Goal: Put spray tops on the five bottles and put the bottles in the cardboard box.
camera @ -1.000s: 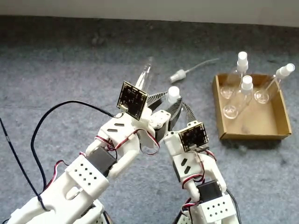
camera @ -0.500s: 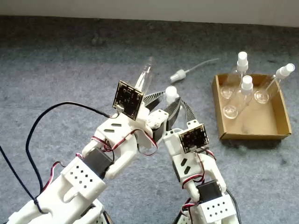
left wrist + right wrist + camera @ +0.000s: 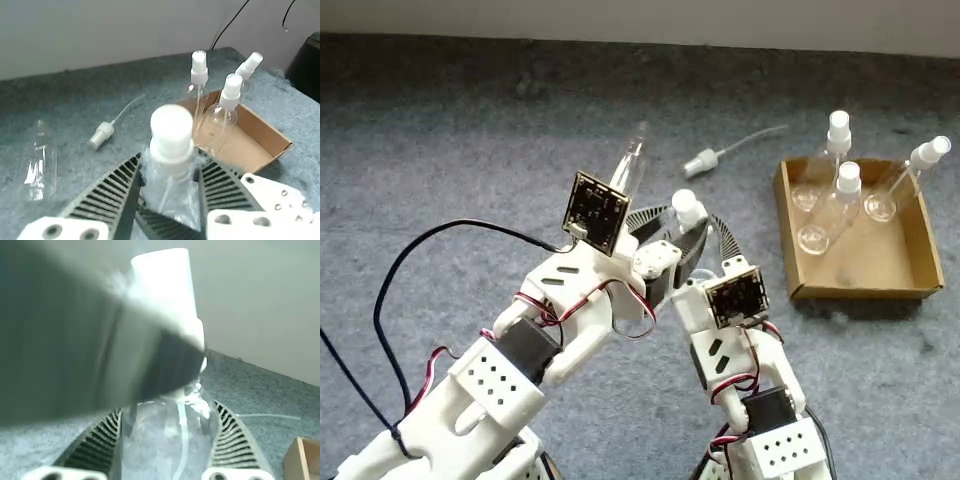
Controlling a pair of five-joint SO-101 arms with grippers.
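Observation:
A clear bottle with a white spray top (image 3: 687, 206) is held upright above the carpet between the two arms. My left gripper (image 3: 169, 186) is around the lower part of the spray top (image 3: 171, 132). My right gripper (image 3: 170, 440) is shut on the bottle's body (image 3: 167, 437), and one dark finger of the left gripper crosses close in front of its camera. Three capped bottles (image 3: 840, 190) stand in the cardboard box (image 3: 860, 291) to the right. One topless bottle (image 3: 632, 160) lies on the carpet beyond the arms, with a loose spray top (image 3: 704, 160) and its tube beside it.
The grey carpet (image 3: 470, 150) runs to a pale wall at the back. A black cable (image 3: 440, 245) loops over the carpet to the left of the arms. The box (image 3: 262, 137) has free floor in its near half.
The left arm's wrist has shifted slightly left, and the held bottle's top has dropped a little towards the arms. The left gripper has opened slightly; the right grip stays as it was.

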